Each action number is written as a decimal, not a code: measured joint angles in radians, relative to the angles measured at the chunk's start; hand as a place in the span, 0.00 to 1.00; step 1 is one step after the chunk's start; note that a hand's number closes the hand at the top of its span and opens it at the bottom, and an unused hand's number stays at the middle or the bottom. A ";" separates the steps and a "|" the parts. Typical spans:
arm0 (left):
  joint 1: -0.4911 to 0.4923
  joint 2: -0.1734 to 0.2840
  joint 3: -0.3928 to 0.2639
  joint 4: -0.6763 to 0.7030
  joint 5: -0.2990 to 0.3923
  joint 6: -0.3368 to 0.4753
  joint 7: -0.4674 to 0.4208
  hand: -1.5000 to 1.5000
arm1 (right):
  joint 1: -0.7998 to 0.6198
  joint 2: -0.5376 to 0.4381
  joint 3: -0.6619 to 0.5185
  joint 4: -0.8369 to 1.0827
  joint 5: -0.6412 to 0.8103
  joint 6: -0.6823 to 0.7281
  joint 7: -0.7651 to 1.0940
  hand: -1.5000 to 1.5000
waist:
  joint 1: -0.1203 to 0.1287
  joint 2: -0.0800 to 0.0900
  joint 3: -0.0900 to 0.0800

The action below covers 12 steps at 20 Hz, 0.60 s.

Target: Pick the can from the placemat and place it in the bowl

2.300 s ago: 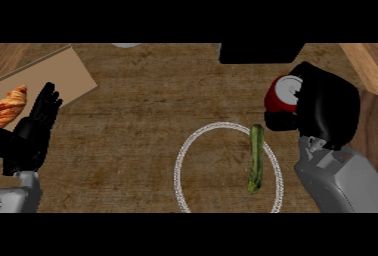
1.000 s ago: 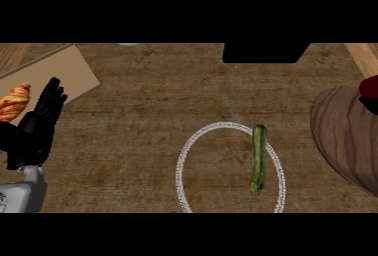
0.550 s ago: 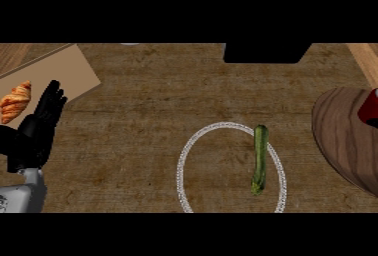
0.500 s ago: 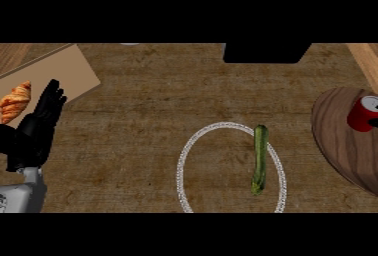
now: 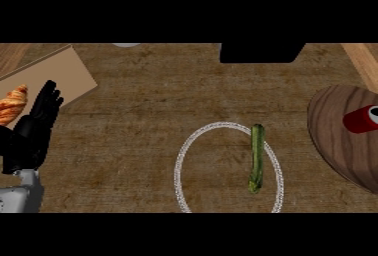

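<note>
Wood-grained bowl point(image 5: 334, 130), glossy red can point(image 5: 361, 119), rough wood-grained counter point(image 5: 170, 95)

Dark brown wood-grain counter point(image 5: 162, 100), black block point(image 5: 262, 52) at far edge

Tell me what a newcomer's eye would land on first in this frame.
Probably the red can, lying on its side in the wooden bowl at the right edge. Next, the long green vegetable lying along the right side of the white-rimmed oval placemat at centre. At the left, the black left hand rests with fingers up beside a croissant on a tan board.
</note>
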 measured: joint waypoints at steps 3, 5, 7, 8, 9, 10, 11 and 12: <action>0.005 -0.002 0.003 -0.007 -0.002 0.005 0.002 0.50 | 0.005 0.015 -0.104 -0.036 -0.130 0.002 -0.057 0.00 | -0.009 -0.003 -0.001; -0.006 0.004 0.013 0.007 0.002 0.002 0.004 0.50 | 0.033 0.000 -0.171 -0.054 -0.214 0.041 -0.083 0.00 | -0.015 -0.003 -0.001; -0.015 0.013 0.021 0.002 0.008 -0.007 0.018 0.50 | 0.083 -0.022 -0.226 -0.073 -0.286 0.096 -0.095 0.00 | -0.014 -0.003 -0.002; -0.017 0.018 0.028 0.008 0.009 -0.011 0.015 0.50 | 0.119 -0.032 -0.253 -0.085 -0.316 0.124 -0.096 0.00 | -0.014 -0.002 -0.002; -0.017 0.015 0.027 0.014 0.005 -0.009 0.011 0.50 | 0.150 -0.042 -0.276 -0.093 -0.346 0.154 -0.098 0.00 | -0.013 -0.002 -0.002; -0.009 0.009 0.021 0.000 0.000 -0.007 0.014 0.50 | 0.180 -0.053 -0.298 -0.103 -0.375 0.181 -0.096 0.00 | -0.011 -0.002 -0.002; -0.014 0.013 0.029 0.011 0.003 -0.012 0.008 0.50 | 0.214 -0.055 -0.317 -0.108 -0.399 0.206 -0.105 0.00 | -0.010 -0.001 -0.002; -0.007 0.008 0.027 0.002 0.001 -0.012 0.007 0.50 | 0.252 -0.058 -0.342 -0.109 -0.426 0.236 -0.121 0.00 | -0.010 -0.001 -0.002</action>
